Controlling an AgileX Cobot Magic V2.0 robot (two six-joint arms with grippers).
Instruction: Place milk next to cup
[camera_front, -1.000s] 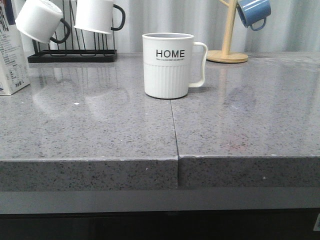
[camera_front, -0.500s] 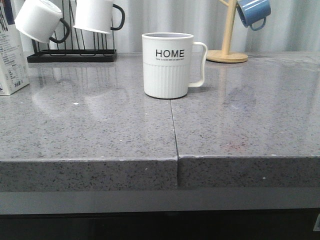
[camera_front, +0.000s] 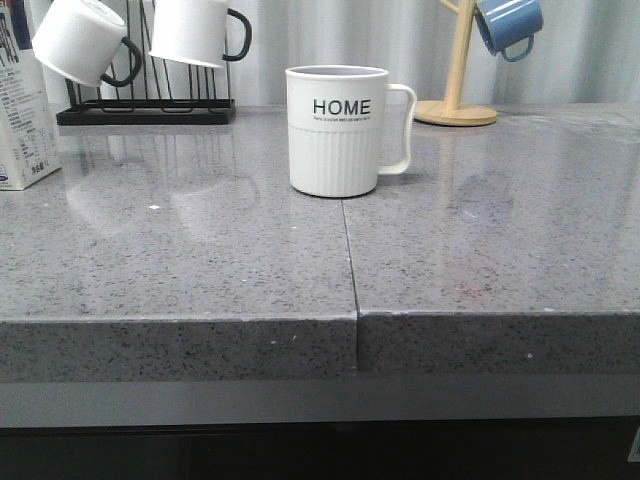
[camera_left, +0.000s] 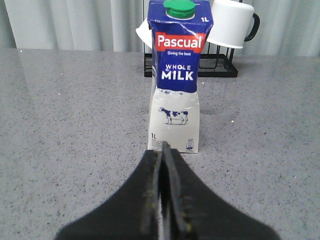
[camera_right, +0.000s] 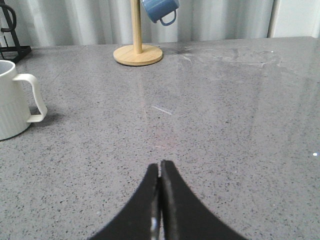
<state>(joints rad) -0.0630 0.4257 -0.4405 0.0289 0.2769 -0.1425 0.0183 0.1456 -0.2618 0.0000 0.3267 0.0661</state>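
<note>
my left gripper (camera_left: 164, 150) was pressed closed and empty, aimed at the milk (camera_left: 176, 80), which stood upright just ahead on the grey counter (camera_left: 75, 125), not yet touched. my right gripper (camera_right: 160, 167) was closed and empty too. i judged this the approach step; next i would need to open wide and close on the carton. it was tall, white below, dark blue above, green cap. the cup (camera_front: 336, 130) stood well apart, mid-counter.

A glossy grey speckled countertop (camera_front: 200, 260) with a centre seam, backed by pale pleated curtains (camera_front: 330, 40).
</note>
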